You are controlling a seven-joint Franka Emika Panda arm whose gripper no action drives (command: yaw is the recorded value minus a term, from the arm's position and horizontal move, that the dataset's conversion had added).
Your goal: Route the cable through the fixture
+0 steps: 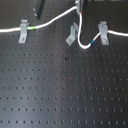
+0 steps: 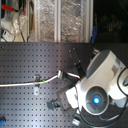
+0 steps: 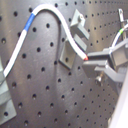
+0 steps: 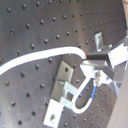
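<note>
The white cable runs across the back of the board in the first exterior view. Its green band lies just past the left upright clip. My gripper is shut on the cable at its highest point, above the slanted grey fixture. From the gripper the cable drops along the fixture's right side, loops low at the blue band and rises to the right clip. In the first wrist view the gripper pinches the cable next to the fixture. The second wrist view shows the same grip.
Two upright grey clips stand left and right of the fixture on the black perforated board. A dark part of my hand hangs at the back left. In the second exterior view the white arm covers the fixture.
</note>
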